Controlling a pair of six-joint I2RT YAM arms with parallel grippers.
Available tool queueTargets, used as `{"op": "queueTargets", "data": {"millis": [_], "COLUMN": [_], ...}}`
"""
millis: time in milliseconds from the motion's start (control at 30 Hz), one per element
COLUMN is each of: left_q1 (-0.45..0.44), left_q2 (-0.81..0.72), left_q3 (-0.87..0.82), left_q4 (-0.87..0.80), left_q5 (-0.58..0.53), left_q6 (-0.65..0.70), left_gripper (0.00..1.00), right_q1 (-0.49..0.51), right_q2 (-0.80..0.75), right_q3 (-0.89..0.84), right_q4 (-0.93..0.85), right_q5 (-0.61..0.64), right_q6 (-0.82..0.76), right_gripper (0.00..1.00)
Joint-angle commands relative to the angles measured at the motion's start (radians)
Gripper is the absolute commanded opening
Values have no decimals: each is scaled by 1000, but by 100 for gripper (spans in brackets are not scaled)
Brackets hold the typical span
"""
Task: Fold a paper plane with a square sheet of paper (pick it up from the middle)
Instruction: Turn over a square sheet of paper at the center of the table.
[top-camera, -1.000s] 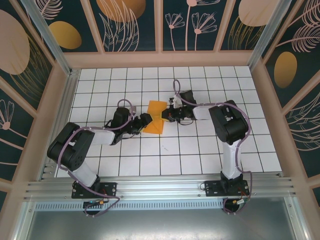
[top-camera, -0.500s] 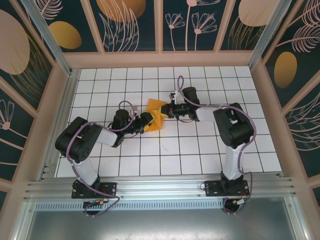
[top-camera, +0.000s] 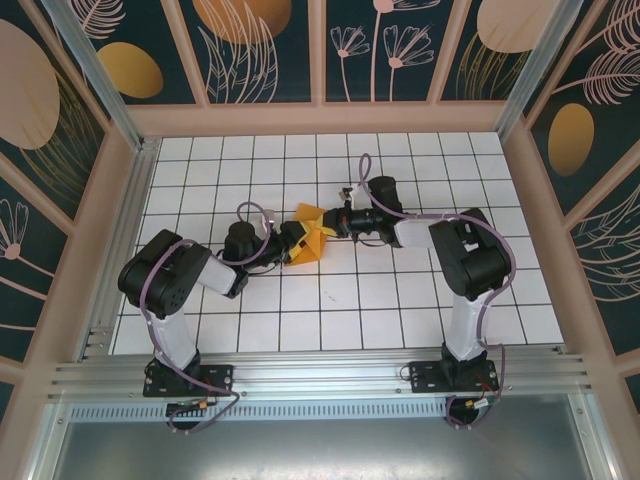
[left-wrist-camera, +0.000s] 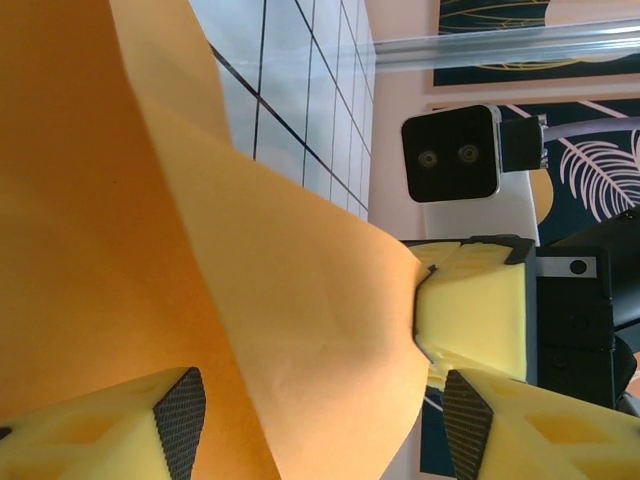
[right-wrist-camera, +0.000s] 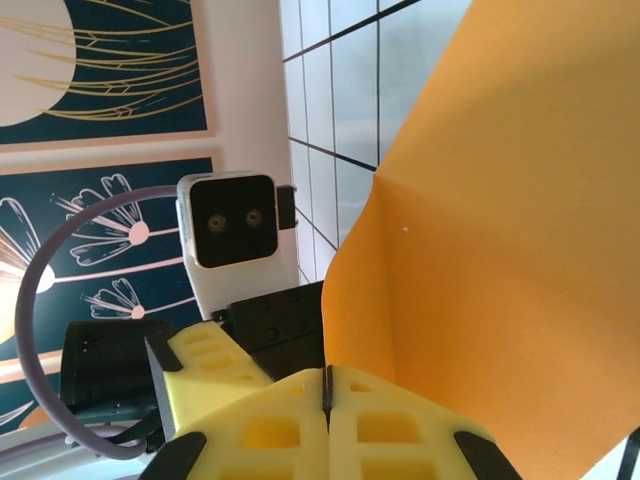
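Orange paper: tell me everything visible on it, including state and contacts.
The square sheet of paper is thin, plain matte orange and not flat: it is buckled into a peaked, creased shape over the tiled table, between the arms. The right hand is shut on one edge; the left hand has its fingers apart, the sheet running between them.

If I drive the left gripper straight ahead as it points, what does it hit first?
The left gripper meets the orange paper first, between its fingers; behind that, likely the right gripper pinching it.
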Motion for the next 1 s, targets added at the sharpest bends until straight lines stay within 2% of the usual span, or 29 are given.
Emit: {"op": "queueTargets", "data": {"millis": [0,67,233,367,600,667,767,900,967], "left_q1": [1,1,2,3,3,3,3,3,3], "left_q2": [3,6,-9,-33,-87,-103,-121,-165,-197], "left_q3": [-10,-14,-12,-17,-3,4,15,33,59], "left_q4": [61,88,79,65,-38,-79,-139,-265,-394], "left_q5": [9,11,-1,-10,-25,-34,-44,-66,-91], "left_q6": [-2,-10,5,25,84,109,144,212,281], "left_gripper": [67,65,45,35,15,12,10,10,10], "right_q1": [-6,-7,-8,-8,-8,-8,-11,-29,-41], "right_q2": [-49,-51,-52,-55,-55,-59,-75,-129,-154], "right_q3": [-16,-20,-31,-37,-41,-38,-33,-10,7], "right_q4": [60,66,76,73,68,51,15,-135,-227], "right_q5": [-33,-35,-38,-36,-31,-28,-12,67,124], "right_q6": [28,37,54,58,54,43,16,-87,-145], "right_gripper": [7,7,7,7,8,9,17,43,50]}}
